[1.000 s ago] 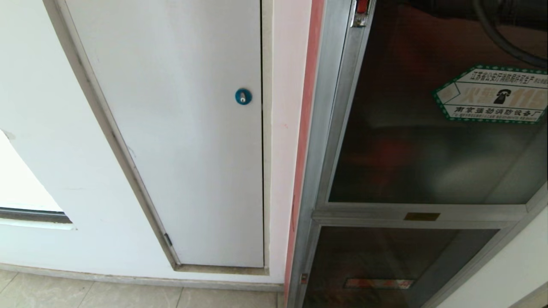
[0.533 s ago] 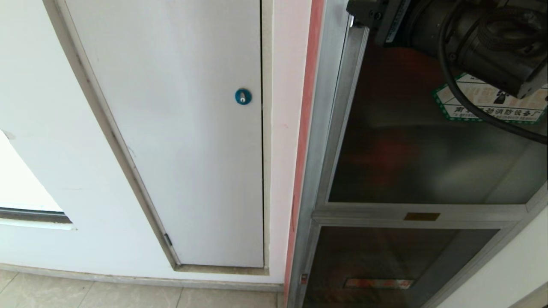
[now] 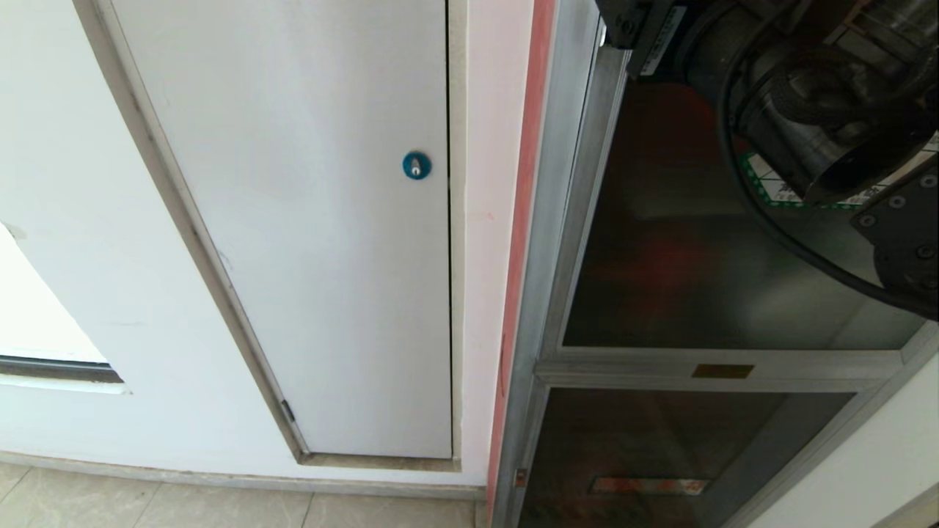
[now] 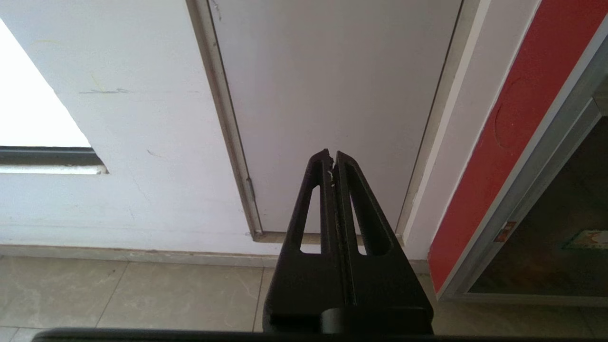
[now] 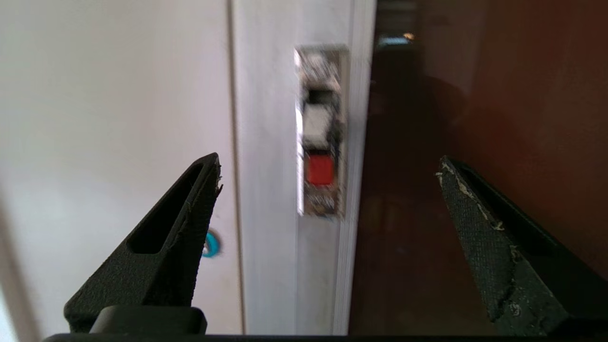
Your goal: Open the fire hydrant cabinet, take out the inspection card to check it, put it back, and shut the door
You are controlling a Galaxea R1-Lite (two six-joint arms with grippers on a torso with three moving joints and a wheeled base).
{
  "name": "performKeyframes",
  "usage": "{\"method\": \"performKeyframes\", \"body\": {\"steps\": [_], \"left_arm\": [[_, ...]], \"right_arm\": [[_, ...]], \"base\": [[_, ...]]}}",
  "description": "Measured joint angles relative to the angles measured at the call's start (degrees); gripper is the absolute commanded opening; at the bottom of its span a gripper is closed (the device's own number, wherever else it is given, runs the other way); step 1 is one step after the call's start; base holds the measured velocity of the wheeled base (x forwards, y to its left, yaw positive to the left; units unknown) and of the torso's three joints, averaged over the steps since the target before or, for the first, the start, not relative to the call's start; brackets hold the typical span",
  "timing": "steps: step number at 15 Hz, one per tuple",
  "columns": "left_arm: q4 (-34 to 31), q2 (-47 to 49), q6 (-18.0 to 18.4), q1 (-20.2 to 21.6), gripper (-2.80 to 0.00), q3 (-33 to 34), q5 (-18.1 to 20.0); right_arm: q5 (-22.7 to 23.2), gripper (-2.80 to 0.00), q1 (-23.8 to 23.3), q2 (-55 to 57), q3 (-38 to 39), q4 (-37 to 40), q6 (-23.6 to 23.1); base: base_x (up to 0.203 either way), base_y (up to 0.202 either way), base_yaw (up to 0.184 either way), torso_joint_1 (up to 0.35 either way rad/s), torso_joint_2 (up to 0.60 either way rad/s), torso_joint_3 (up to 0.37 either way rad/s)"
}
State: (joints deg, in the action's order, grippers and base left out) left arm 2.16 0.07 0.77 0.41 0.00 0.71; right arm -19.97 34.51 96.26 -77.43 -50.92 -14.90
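Left of the door, the left gripper (image 4: 332,164) hangs parked well above the floor, its fingers pressed together on nothing, facing the white panel (image 3: 308,220) with the blue lock (image 3: 417,165). Next comes the silver frame of the fire hydrant cabinet (image 3: 546,242), then the door (image 3: 704,279) itself — dark glass, shut against that frame. A second ago only glass and sticker showed at the door's upper corner; now the right arm (image 3: 807,95) has swung in there and hides most of the sticker (image 3: 766,187). The right gripper (image 5: 327,166) has spread its fingers wide and grips nothing, lined up with the red latch (image 5: 319,169) on the door's edge — so opening seems about to begin. The inspection card is not visible, presumably inside behind the door.
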Motion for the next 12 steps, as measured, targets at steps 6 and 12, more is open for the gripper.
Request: {"method": "performKeyframes", "body": {"steps": [6, 12], "left_arm": [[0.0, 0.0, 0.0, 0.0, -2.8, 0.0, 0.0], [0.0, 0.0, 0.0, 0.0, -2.8, 0.0, 0.0]], "right_arm": [[-3.6, 0.0, 1.7, 2.5, 1.1, -3.8, -3.0], [-4.5, 0.0, 2.0, 4.3, -3.2, -4.7, -4.1]], "base": [[0.0, 0.0, 0.0, 0.0, 0.0, 0.0], [0.0, 0.0, 0.0, 0.0, 0.0, 0.0]]}}
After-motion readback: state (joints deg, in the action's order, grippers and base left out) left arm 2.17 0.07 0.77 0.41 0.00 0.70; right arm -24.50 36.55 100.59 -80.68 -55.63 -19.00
